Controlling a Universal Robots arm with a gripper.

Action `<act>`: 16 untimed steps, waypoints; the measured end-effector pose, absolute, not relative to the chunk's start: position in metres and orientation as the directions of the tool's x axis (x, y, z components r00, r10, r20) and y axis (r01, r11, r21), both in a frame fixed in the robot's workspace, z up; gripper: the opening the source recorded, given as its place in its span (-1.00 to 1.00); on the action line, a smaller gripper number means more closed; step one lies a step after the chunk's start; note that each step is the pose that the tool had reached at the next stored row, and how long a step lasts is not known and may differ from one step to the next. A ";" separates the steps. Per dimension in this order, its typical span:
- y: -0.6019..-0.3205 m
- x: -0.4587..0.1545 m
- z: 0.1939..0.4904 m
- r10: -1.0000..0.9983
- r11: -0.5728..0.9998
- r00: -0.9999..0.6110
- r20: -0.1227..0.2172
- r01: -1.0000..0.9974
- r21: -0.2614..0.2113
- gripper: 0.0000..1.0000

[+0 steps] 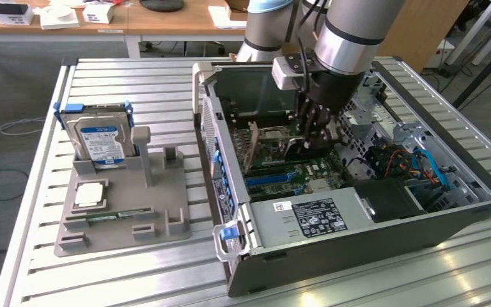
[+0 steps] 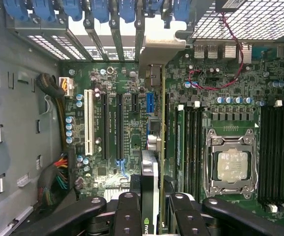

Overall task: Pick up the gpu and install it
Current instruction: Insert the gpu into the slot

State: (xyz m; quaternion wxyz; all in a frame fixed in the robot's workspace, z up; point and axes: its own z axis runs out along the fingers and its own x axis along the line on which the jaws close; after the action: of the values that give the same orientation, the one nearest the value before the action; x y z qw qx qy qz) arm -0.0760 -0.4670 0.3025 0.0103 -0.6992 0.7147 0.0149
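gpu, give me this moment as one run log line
gripper: shut on gpu | place: inside pc case, at motherboard slots | seated: cannot tell

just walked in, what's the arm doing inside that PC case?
The arm's black-fingered gripper is inside the open black computer case, clamped on the thin green-and-black gpu card with a silver end bracket. The card stands edge-on over the green motherboard and its expansion slots, with its bracket at the rear slot openings. Whether it is fully seated can't be told.
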 end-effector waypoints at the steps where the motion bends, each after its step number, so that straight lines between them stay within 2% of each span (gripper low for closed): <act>1: -0.467 -0.076 0.302 -0.999 0.021 -0.021 -0.036 -1.000 0.007 -0.46; 16: -0.467 -0.085 0.295 -0.999 0.017 -0.017 -0.036 -1.000 -0.002 -0.46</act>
State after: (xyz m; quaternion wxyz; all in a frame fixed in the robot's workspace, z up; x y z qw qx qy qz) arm -0.0849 -0.4670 0.2950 0.0135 -0.7011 0.7128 0.0117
